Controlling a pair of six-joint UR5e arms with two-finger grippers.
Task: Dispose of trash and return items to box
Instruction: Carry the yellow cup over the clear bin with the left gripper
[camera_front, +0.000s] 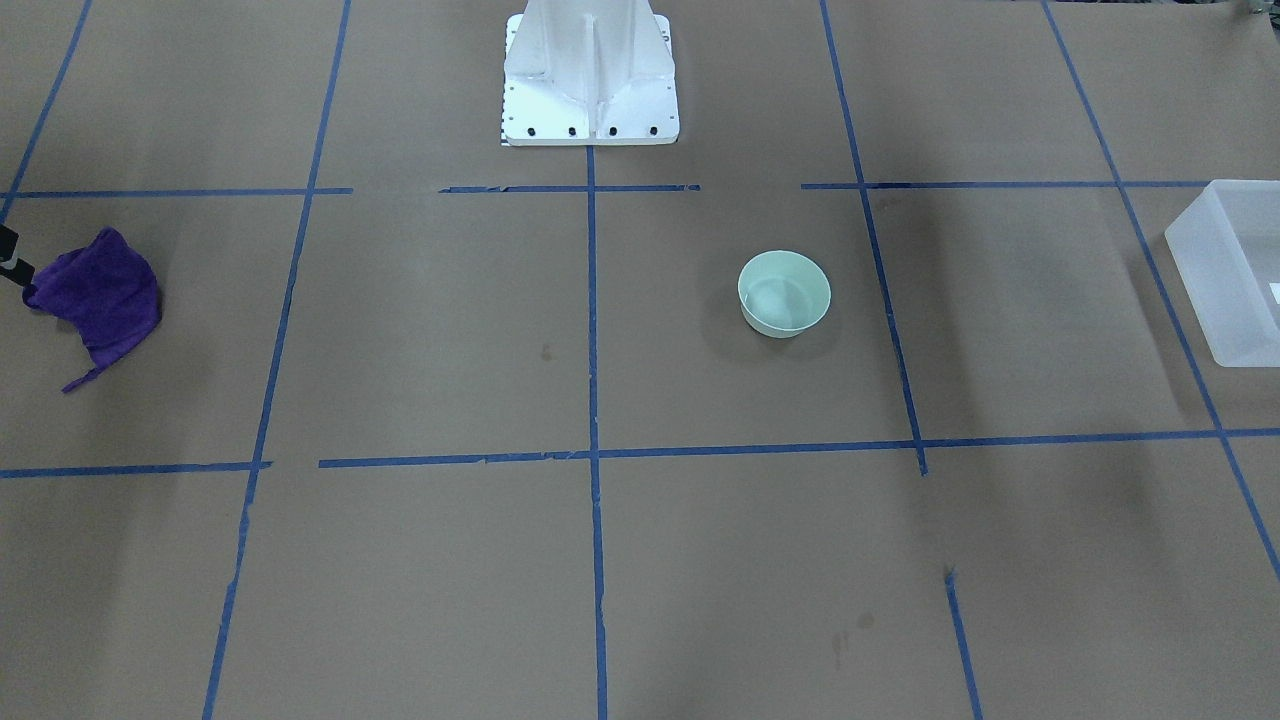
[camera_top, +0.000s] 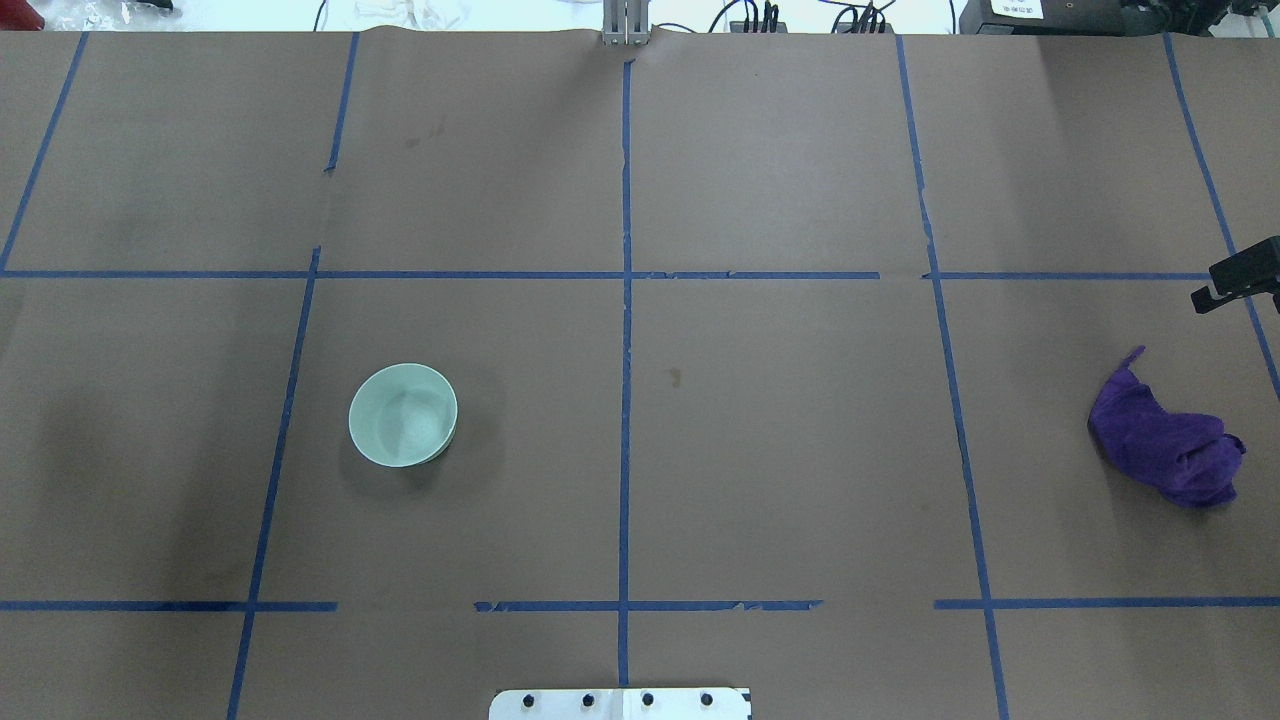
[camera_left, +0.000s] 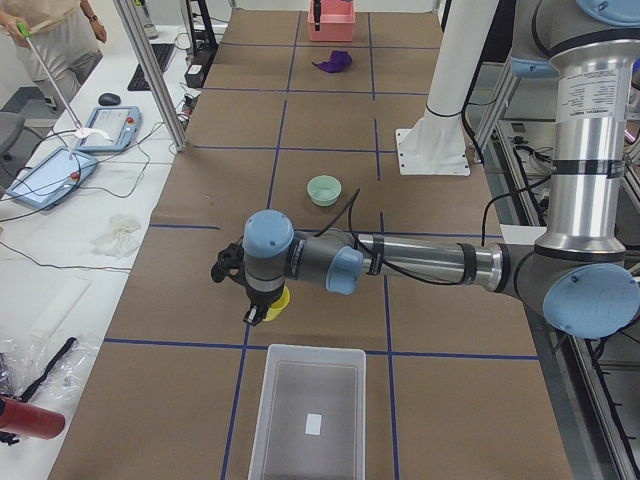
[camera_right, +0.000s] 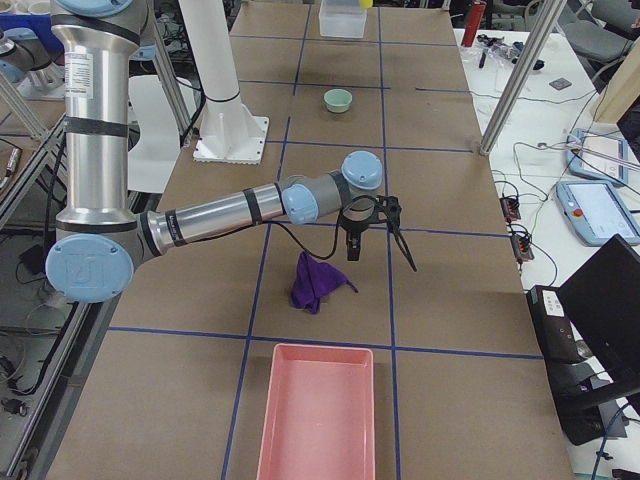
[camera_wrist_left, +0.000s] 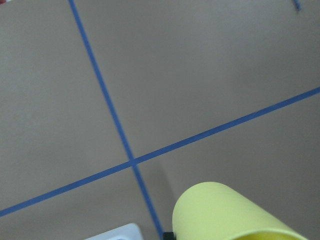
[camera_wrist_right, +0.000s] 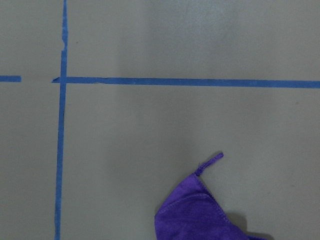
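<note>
Left gripper (camera_left: 260, 315): seen properly only from the left side camera, but the fingers are almost closed. The yellow cup (camera_left: 278, 300) is right at its tip and off the table (camera_top: 800, 450). In the left wrist view the cup (camera_wrist_left: 225, 215) fills the lower right corner and is tipped on its side. The black sliver touching its base is probably a finger, but it's too small to call.

The cup is just short of the box (camera_left: 262, 420), near the box's end wall and not over it. One corner of the box shows at the bottom edge of the wrist view.

Bowl (camera_top: 403, 415): upright on the table in the robot's left half, well apart from cup and box, nothing touching it.

Right gripper (camera_right: 380, 255): fingers spread wide with nothing between them. It hovers just beside the purple cloth (camera_right: 315, 285), not touching it. Overhead shows only a black edge of it.

Pink tray (camera_right: 316, 348): at the table's right end, near the cloth.
</note>
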